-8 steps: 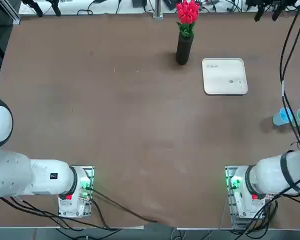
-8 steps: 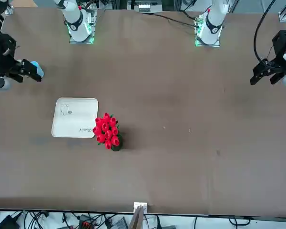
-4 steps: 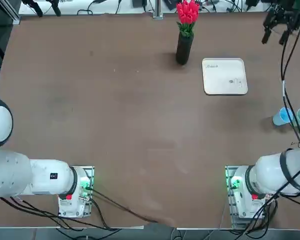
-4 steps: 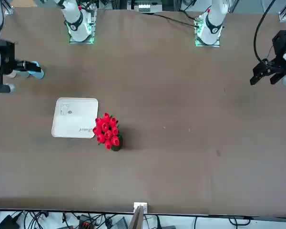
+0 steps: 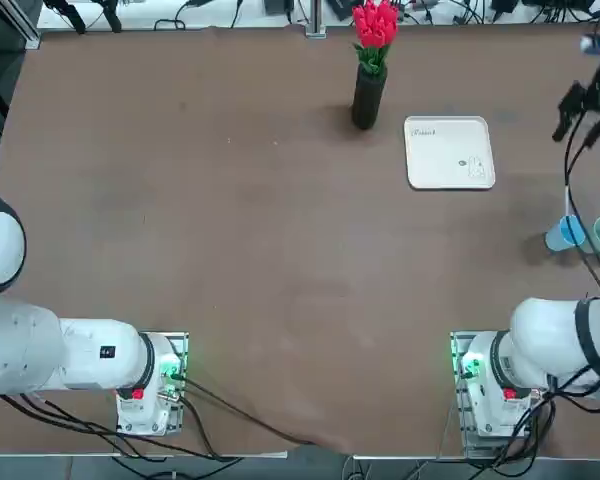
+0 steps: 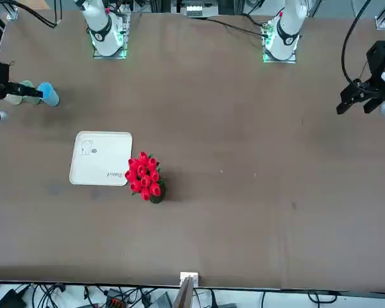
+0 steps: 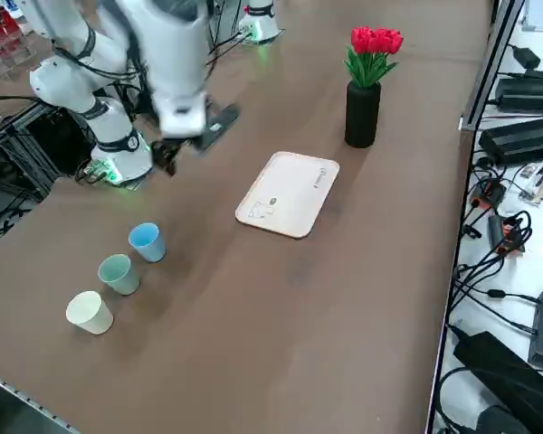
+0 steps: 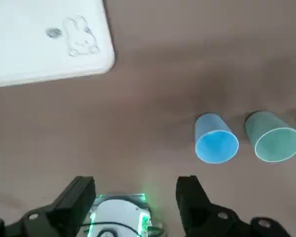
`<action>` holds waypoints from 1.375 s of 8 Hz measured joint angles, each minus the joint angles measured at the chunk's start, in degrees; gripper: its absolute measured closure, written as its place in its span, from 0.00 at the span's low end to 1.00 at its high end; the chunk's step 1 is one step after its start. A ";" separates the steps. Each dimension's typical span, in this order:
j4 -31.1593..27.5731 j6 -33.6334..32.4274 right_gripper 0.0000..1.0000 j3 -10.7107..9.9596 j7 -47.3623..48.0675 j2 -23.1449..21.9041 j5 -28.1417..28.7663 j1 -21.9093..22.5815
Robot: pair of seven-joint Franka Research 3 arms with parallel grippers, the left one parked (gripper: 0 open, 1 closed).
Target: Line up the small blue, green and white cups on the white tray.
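Three small cups stand upright in a row on the brown table near its right edge: the blue cup [image 7: 147, 241] [image 5: 563, 234] [image 8: 215, 139], the green cup [image 7: 119, 273] [image 8: 274, 137] and the white cup [image 7: 90, 312]. The white tray [image 5: 450, 152] [image 7: 288, 193] [image 8: 44, 42] lies bare, farther in and toward the far side. My right gripper [image 7: 195, 140] [image 8: 133, 197] [image 5: 582, 98] hangs high above the table between tray and cups, open, with nothing between its fingers. It looks down with the blue cup just off one finger [image 8: 192, 202].
A tall black vase with red flowers [image 5: 369, 90] [image 7: 364, 108] stands just left of the tray near the far edge. Cables hang from the right arm over the cups [image 5: 580, 200]. The arm bases [image 5: 480, 385] sit at the near edge.
My right gripper has swung from the table's far right corner toward the near side, coming over the strip between the tray and the cups. The cups and tray have not moved.
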 joint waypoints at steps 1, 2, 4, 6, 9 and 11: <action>-6.31 4.38 0.00 -0.03 -2.63 -2.20 -0.09 -3.38; -10.75 8.04 0.00 -0.05 -4.37 -3.28 -0.11 -6.13; -17.21 16.16 0.00 0.01 -5.01 -3.55 -0.11 -8.32; -21.96 23.36 0.00 0.10 -5.01 -2.51 -0.11 -9.12; -23.21 27.32 0.00 0.16 -5.30 1.16 -0.11 -11.59; -23.21 28.88 0.00 0.16 -5.88 1.85 -0.11 -13.03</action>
